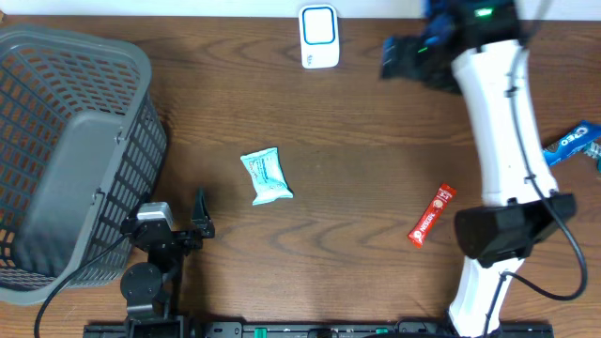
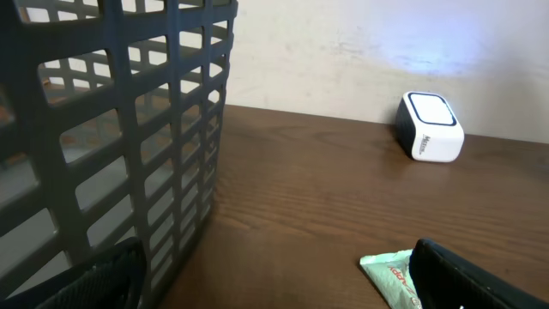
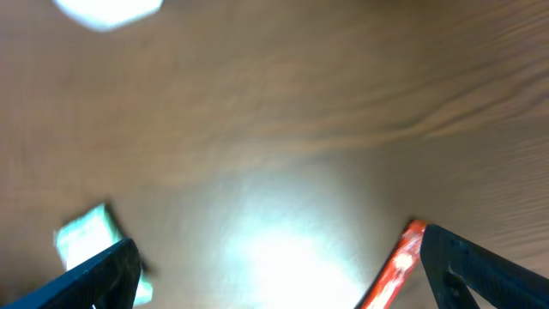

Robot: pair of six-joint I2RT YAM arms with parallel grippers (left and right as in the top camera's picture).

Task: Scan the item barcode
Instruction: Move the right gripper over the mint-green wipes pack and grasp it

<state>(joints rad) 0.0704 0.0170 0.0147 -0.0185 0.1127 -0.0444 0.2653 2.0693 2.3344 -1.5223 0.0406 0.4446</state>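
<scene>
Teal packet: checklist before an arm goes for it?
1. Left gripper open and empty: ok.
2. Right gripper open and empty: ok.
3. Teal packet lying free on the table, touching nothing else: ok.
4. Scanner unobstructed at the far edge: ok.
5. Barcode side of the packet facing up: cannot tell, print too small.
6. Right wrist view sharp enough to aim by: not ok, blurred.
</scene>
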